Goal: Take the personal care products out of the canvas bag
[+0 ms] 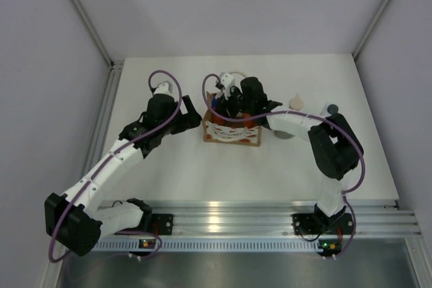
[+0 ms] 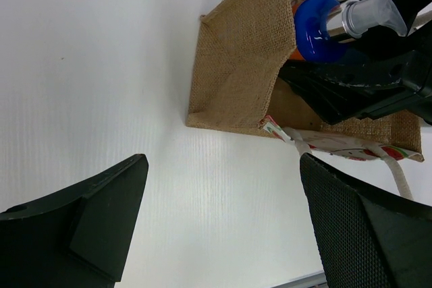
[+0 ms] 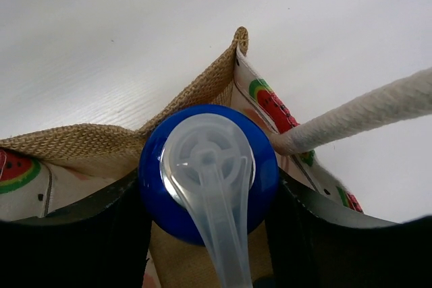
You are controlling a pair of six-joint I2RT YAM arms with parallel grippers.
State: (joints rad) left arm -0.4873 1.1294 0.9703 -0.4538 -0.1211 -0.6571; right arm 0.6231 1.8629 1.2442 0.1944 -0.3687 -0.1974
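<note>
From above, the bag stands upright near the middle of the table. It is tan and boxy, and its white-and-red front faces the arm bases. The right gripper reaches down into the open top. The left gripper sits just beside the bag's left side, not touching it. Right of the bag and apart from it are a beige top and a dark top; what lies under them is hard to make out.

The left wrist view shows the left gripper's two black fingers spread wide with only bare table between them, holding nothing. Beyond them is the bag's coarse burlap side. At its mouth is a bottle with a blue cap and a sliver of orange below the cap. The right gripper's fingers sit on either side of the bottle.

In the right wrist view the cap fills the middle, with a translucent pump on top. A black finger presses against each side, so the right gripper is clamped on the cap. The bottle is inside the bag's corner. A white rope handle crosses at the right, above a watermelon print.
</note>
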